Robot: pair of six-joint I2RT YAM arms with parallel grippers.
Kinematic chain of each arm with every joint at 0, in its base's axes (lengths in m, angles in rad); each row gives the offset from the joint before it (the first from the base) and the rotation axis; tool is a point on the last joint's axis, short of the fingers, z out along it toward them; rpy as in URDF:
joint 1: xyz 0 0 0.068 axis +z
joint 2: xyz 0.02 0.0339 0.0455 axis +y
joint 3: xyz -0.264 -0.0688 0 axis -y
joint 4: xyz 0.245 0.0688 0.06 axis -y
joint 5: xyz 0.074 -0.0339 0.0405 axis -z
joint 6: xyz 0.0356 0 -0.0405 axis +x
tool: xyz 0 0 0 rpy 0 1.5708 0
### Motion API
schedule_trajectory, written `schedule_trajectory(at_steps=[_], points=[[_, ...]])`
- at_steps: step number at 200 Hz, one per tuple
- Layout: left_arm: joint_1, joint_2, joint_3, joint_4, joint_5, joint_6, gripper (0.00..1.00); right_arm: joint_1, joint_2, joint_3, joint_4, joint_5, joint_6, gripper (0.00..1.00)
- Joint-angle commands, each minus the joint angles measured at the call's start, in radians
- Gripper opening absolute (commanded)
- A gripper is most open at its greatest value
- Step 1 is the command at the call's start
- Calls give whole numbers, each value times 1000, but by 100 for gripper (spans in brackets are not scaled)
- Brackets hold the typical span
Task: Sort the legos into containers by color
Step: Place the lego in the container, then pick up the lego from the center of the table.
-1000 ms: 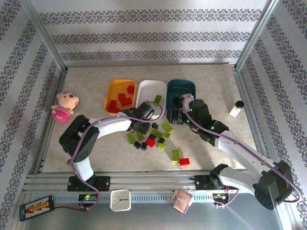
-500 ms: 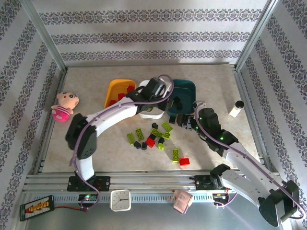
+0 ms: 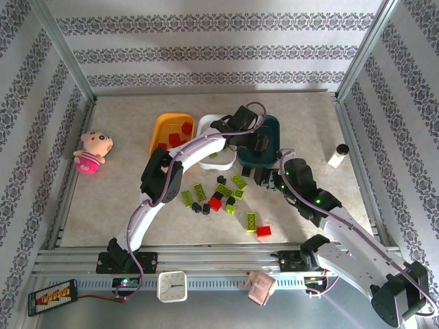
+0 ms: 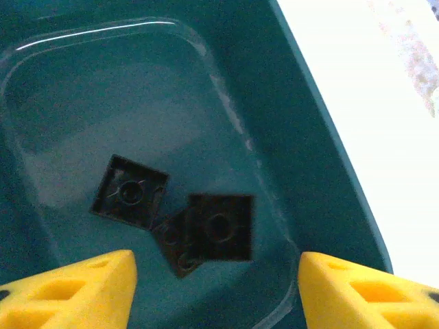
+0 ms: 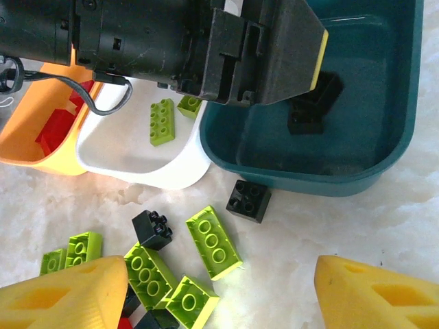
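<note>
My left gripper hangs over the dark teal tray, with its jaws wide and holding nothing. Right under it a few black bricks lie on the tray floor, two of them in a little heap. My right gripper is wide too and holds nothing. It hovers over the loose bricks on the table, near the front rim of the teal tray. One black brick sits on the table just beside that rim. Green bricks are in the white tray, and red bricks are in the orange-yellow tray. What worries me is that the two arms are very close. If I pull the left arm back too low, it could bump the right one, or catch the white tray's rim and shove it. If I reach for that black brick, a finger could knock the teal tray. A second ago the left gripper was down by the pile, pinched shut. Now it has swung over the teal tray and opened. The right gripper has backed off a little towards me.
</note>
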Motion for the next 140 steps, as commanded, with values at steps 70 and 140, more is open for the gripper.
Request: schedule_trajectory(at_steps=[70, 140], points=[[8, -410, -344, 194, 19, -64, 95, -3, 46, 29, 25, -63, 7, 74], [-11, -973, -1100, 492, -42, -177, 100, 121, 179, 1, 111, 21, 72, 74]])
